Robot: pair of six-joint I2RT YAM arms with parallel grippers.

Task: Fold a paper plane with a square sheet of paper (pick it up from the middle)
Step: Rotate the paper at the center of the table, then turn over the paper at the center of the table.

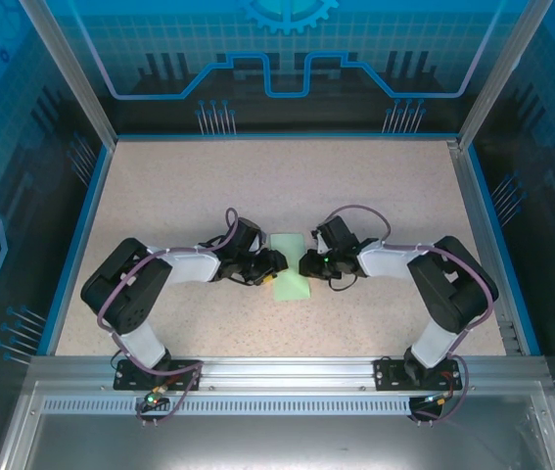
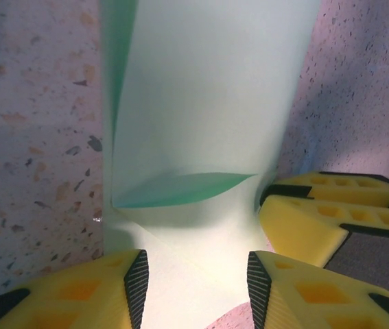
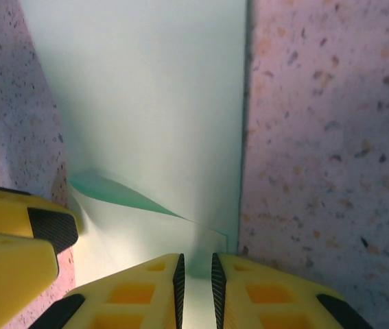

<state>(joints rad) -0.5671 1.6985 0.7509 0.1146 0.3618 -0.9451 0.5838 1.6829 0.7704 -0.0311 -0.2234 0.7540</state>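
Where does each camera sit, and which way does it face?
Top external: above and behind the arms, looking down on the table; both arms show, left gripper and right gripper close together over the green paper.
Left wrist: on the left arm, looking down past its parted fingers at the paper; right gripper's fingers at right.
Right wrist: on the right arm, looking down past its nearly closed fingers at the paper; left gripper's fingers at left.
Shared: both wrist views show the paper's raised flap.

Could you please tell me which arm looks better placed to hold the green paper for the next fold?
Right, probably. The right gripper has its jaws almost together on the edge of the paper, though not pinching it, while the left gripper has its jaws apart over the paper, gripping nothing.
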